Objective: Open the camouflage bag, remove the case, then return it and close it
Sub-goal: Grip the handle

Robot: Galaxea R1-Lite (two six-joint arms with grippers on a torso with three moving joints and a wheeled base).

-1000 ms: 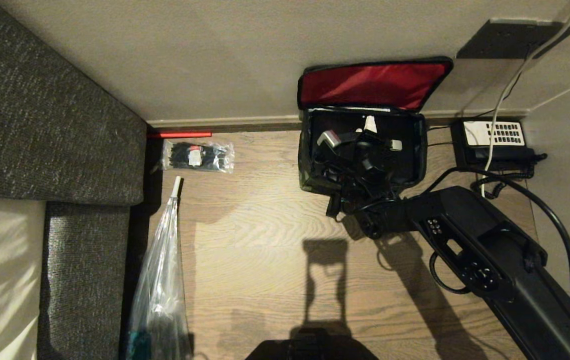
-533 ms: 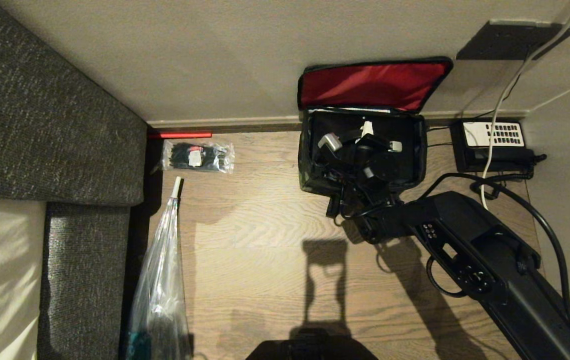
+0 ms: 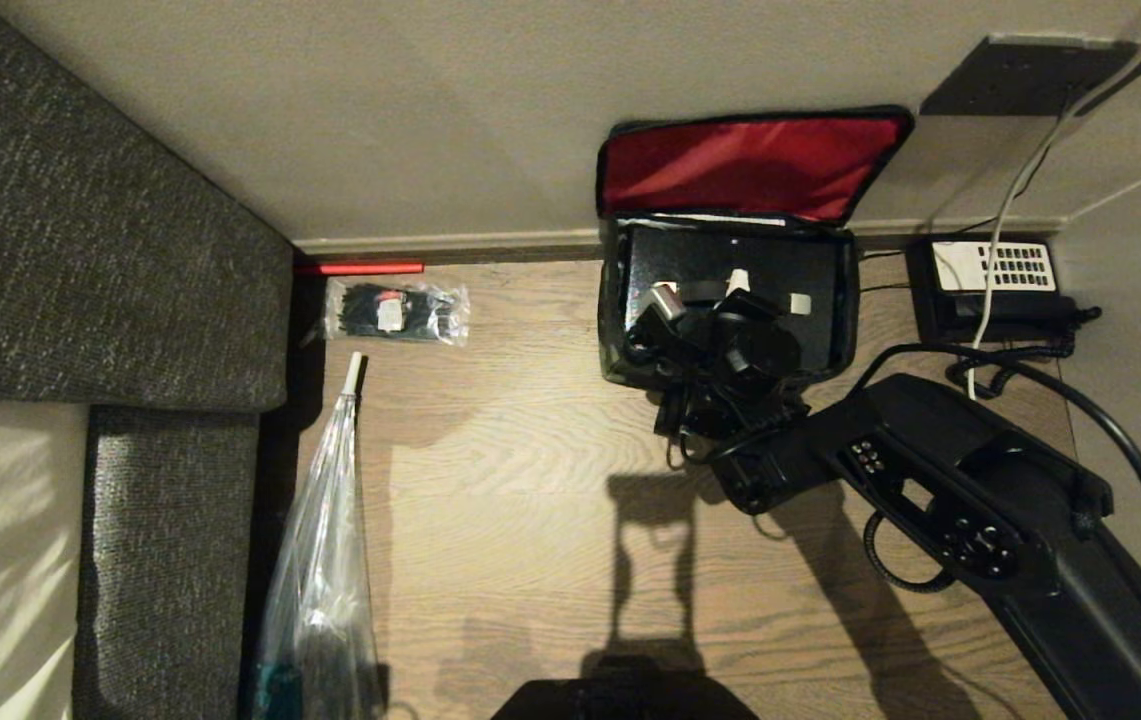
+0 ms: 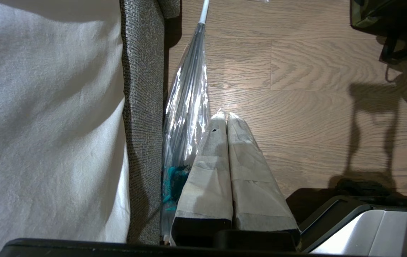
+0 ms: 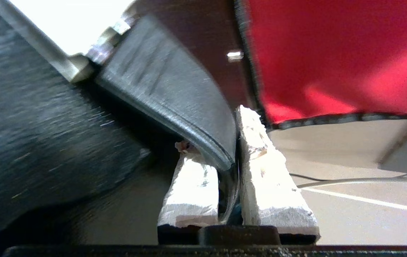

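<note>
The camouflage bag (image 3: 612, 345) stands open on the floor against the wall, its red lid (image 3: 745, 165) leaning back. Inside it sits the black case (image 3: 700, 258). Its top handle (image 3: 800, 303) has pale ends. My right gripper (image 3: 735, 285) reaches into the bag from the front. In the right wrist view the right gripper (image 5: 224, 157) is shut on the black handle (image 5: 174, 92), with the red lid (image 5: 331, 53) behind it. My left gripper (image 4: 225, 117) hangs parked over the floor beside the sofa, shut on nothing.
A grey sofa (image 3: 80, 250) fills the left side. A clear packet of black items (image 3: 396, 312) and an umbrella in a clear sleeve (image 3: 325, 520) lie beside it. A black telephone (image 3: 990, 285) with cables stands to the right of the bag, below a wall plate (image 3: 1020, 75).
My right gripper has closed on the case's handle. The arm has drawn a little toward me, and the case's top now shows higher in the bag's opening.
</note>
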